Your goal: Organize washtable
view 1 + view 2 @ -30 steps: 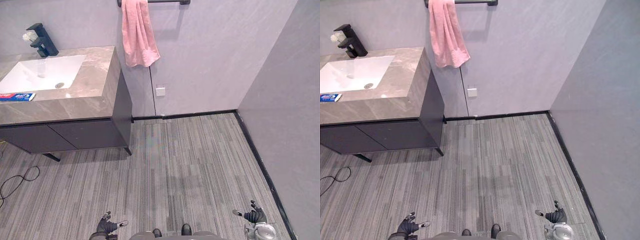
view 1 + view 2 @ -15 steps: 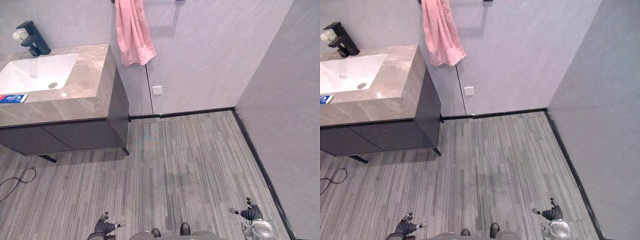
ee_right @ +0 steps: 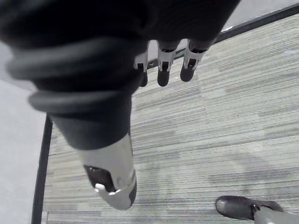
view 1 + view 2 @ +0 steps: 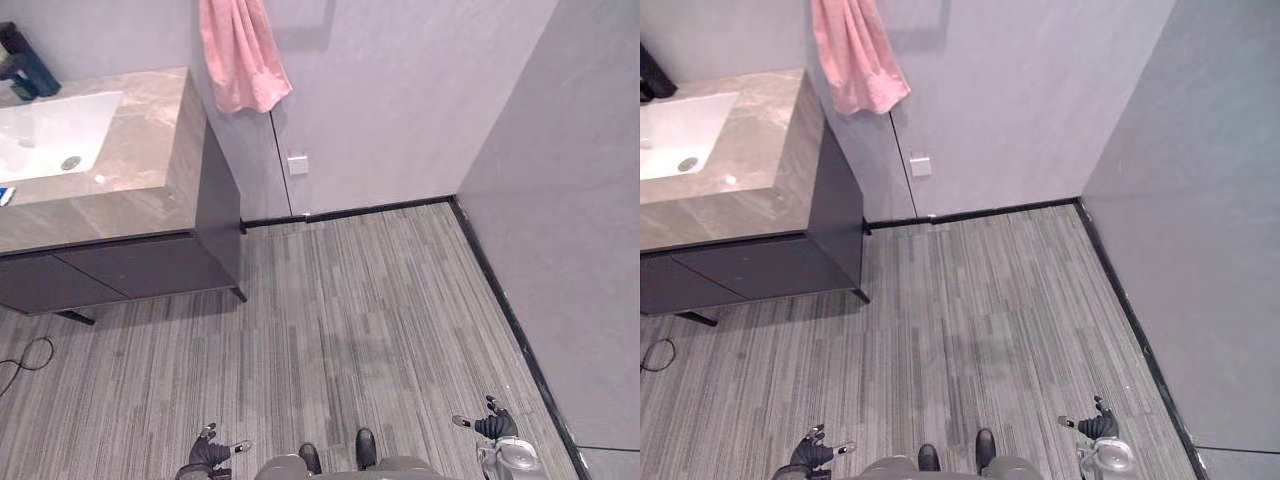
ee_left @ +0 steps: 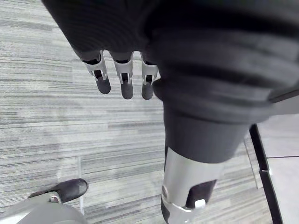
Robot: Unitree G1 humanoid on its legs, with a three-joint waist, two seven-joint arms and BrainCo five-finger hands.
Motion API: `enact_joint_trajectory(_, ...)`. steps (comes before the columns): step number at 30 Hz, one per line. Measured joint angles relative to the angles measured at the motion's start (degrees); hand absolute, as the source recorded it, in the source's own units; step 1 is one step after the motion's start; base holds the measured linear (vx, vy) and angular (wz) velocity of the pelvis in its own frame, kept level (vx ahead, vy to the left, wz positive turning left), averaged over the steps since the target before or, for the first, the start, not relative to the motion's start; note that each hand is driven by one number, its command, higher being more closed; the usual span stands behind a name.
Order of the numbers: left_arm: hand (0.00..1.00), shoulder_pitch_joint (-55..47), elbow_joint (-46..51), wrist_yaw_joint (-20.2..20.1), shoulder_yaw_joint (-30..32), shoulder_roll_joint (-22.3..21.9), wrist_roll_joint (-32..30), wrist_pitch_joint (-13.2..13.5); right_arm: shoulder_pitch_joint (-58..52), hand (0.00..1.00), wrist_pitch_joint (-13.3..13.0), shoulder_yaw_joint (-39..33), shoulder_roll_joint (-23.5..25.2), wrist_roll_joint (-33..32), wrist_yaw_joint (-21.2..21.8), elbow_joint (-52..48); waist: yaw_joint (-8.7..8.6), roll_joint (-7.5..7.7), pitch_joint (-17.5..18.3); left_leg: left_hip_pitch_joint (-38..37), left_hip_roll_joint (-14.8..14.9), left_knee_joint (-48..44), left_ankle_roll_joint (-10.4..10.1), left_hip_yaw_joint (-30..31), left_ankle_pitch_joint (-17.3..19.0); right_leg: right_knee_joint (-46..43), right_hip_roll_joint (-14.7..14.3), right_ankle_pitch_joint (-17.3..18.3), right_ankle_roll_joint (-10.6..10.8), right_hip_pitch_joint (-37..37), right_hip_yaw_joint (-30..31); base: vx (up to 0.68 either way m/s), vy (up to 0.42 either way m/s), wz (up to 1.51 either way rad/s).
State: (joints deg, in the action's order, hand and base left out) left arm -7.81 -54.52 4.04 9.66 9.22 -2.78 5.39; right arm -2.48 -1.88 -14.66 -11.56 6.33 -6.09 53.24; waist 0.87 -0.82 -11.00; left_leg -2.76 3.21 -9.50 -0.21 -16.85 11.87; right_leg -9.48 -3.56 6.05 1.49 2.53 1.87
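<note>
1. Floor [image 4: 370, 320]: grey striped planks, edged by a black skirting [image 4: 350, 213] along the foot of the walls.
2. Walls [image 4: 400, 100]: plain grey, meeting in a corner at the far right.
3. Washtable [image 4: 130, 265]: dark cabinet on short legs, standing at the far left against the back wall, well apart from both hands. Its tabletop [image 4: 150, 130] is veined beige stone.
4. Towel [image 4: 238, 55]: pink, hanging on the back wall just beside the washtable's right end.
5. Basin [image 4: 50, 130]: white, rectangular, sunk in the tabletop, with a round drain [image 4: 70, 162].
6. Left hand [image 4: 212, 452]: well above the floor at the near edge; fingers [image 5: 122, 79] straight and slightly spread, holding nothing.
7. Right hand [image 4: 492, 425]: well above the floor near the right wall; fingers [image 3: 163, 70] straight and slightly spread, holding nothing.
8. Faucet [image 4: 25, 65]: black, angular, behind the basin.
9. Wall plate [image 4: 297, 163]: white, square, below the towel.
10. Toothpaste tube [image 4: 4, 196]: blue end on the tabletop's front edge, cut off by the frame; print too small to read.
</note>
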Motion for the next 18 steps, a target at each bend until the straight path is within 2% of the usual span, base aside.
enact_joint_trajectory(1,0.0,0.0,0.2,0.0,0.0,0.0,0.0,0.0,0.0,0.0,0.0,0.0,0.0,0.0,0.0,0.0,0.02,0.05,-0.1,0.0,0.0,-0.7,0.3,-0.2,0.6,-3.0,0.2,1.2,1.0,1.1,-0.4,0.11,0.066,-0.13)
enact_joint_trajectory(2,0.0,0.0,0.4,0.0,0.0,0.0,0.1,0.0,0.1,0.0,0.0,0.1,0.2,0.0,0.0,0.1,0.05,0.0,-0.1,-0.2,0.1,-1.6,0.4,-0.5,1.2,-9.1,0.6,2.8,2.9,3.8,-1.6,0.09,0.075,-0.11)
enact_joint_trajectory(3,0.0,0.0,0.8,0.0,0.0,0.1,0.5,0.0,0.7,0.0,0.0,0.2,0.7,0.0,0.0,0.1,-0.05,-0.09,-0.3,-1.0,0.1,-1.3,0.9,-0.6,1.5,-16.5,1.2,3.2,3.6,6.9,-3.7,0.1,0.078,-0.07)
enact_joint_trajectory(4,0.0,0.1,1.2,0.0,0.0,0.2,0.6,0.0,1.0,0.0,0.0,0.2,1.1,0.0,0.0,0.1,-0.04,-0.02,-0.8,-1.9,0.0,-1.1,1.2,-0.6,1.9,-20.5,1.7,3.2,3.6,8.1,-4.8,0.12,0.073,0.07)
enact_joint_trajectory(5,0.0,0.4,1.6,0.1,-0.1,0.4,0.6,-0.1,1.0,0.0,0.0,1.3,1.5,-0.1,-0.1,0.1,-0.17,0.23,-2.0,-4.3,-0.4,-0.4,1.7,-0.2,3.1,-29.0,3.7,4.7,3.3,11.0,-8.5,0.13,0.059,0.11)
enact_joint_trajectory(6,0.0,0.5,1.9,0.3,-0.1,0.5,0.8,-0.1,0.8,0.0,0.0,2.7,1.8,-0.1,0.1,0.9,-0.12,0.12,-2.5,-5.9,-0.7,-0.6,1.6,0.1,4.3,-33.5,5.9,6.9,3.2,13.1,-11.3,0.15,0.051,0.13)
enact_joint_trajectory(8,0.0,0.5,1.9,0.6,-0.1,0.5,1.1,-0.1,0.8,0.0,0.0,4.1,1.8,-0.1,0.1,1.2,-0.58,0.32,-2.7,-7.7,-0.5,-0.3,1.1,1.3,5.4,-32.5,7.6,7.7,2.4,15.7,-14.3,0.24,0.024,0.25)
enact_joint_trajectory(11,0.0,0.9,1.9,1.1,-0.2,0.1,1.1,-0.1,1.6,0.0,0.0,4.0,1.6,-0.2,0.1,1.1,-2.33,-0.02,-3.3,-9.7,0.8,1.7,0.5,3.4,5.4,-20.6,7.4,5.8,1.3,19.6,-16.1,0.37,-0.061,0.47)
enact_joint_trajectory(12,0.0,1.1,1.9,1.1,-0.3,0.1,1.1,-0.1,1.8,0.0,0.0,4.0,1.5,-0.2,0.1,1.1,-2.67,0.01,-3.7,-10.4,1.1,2.2,-0.7,4.0,5.3,-16.5,6.7,3.6,1.0,19.9,-16.0,0.59,-0.192,0.49)
enact_joint_trajectory(13,0.0,1.1,1.9,1.1,-0.6,0.3,1.1,-0.1,1.2,0.0,0.0,4.0,1.6,-0.2,0.1,1.1,-3.12,1.02,-3.7,-12.1,1.2,2.8,-3.3,5.6,6.2,-8.4,5.9,-4.8,-1.4,19.6,-14.3,0.52,-0.185,0.52)
enact_joint_trajectory(14,0.0,1.1,1.7,1.1,-0.6,0.4,1.1,-0.1,0.6,0.0,0.0,4.0,1.6,-0.2,0.0,1.1,-3.22,1.61,-3.5,-12.7,1.3,2.6,-4.2,6.3,6.8,-9.0,5.9,-9.9,-4.3,19.6,-14.0,0.61,-0.239,0.46)
enact_joint_trajectory(15,0.0,2.4,1.1,1.0,-0.5,-0.6,1.1,0.0,1.2,0.0,0.1,3.7,0.9,-0.2,-0.1,1.3,-2.76,-0.51,-3.9,-12.6,4.1,1.3,-5.5,7.0,6.7,-12.1,4.7,-7.4,-5.6,20.0,-15.6,0.5,-0.238,0.28)
enact_joint_trajectory(16,0.0,2.9,1.2,1.1,-0.4,-0.9,1.1,0.1,1.9,0.0,0.0,3.7,1.2,-0.4,0.0,1.2,-3.02,-0.73,-3.9,-10.8,4.9,-2.7,-7.7,7.8,5.4,-12.2,4.1,-5.1,-6.3,19.7,-16.3,0.39,-0.19,0.13)
enact_joint_trajectory(17,0.0,3.0,1.2,1.1,-0.2,-1.1,1.2,0.1,2.3,0.0,-0.1,3.7,1.4,-0.7,0.0,1.2,-2.96,-0.81,-3.9,-9.4,5.4,-5.9,-8.8,8.1,4.5,-12.0,3.7,-4.4,-6.9,19.2,-16.3,0.51,-0.282,0.04)
enact_joint_trajectory(18,0.0,3.0,1.2,1.0,0.2,-1.8,1.2,0.0,2.7,0.0,-0.2,3.7,1.6,-1.5,0.0,1.1,-2.8,-1.02,-4.0,-5.4,6.7,-15.3,-9.2,9.3,1.5,-10.1,2.7,-3.5,-7.5,16.6,-16.4,0.41,-0.226,-0.06)
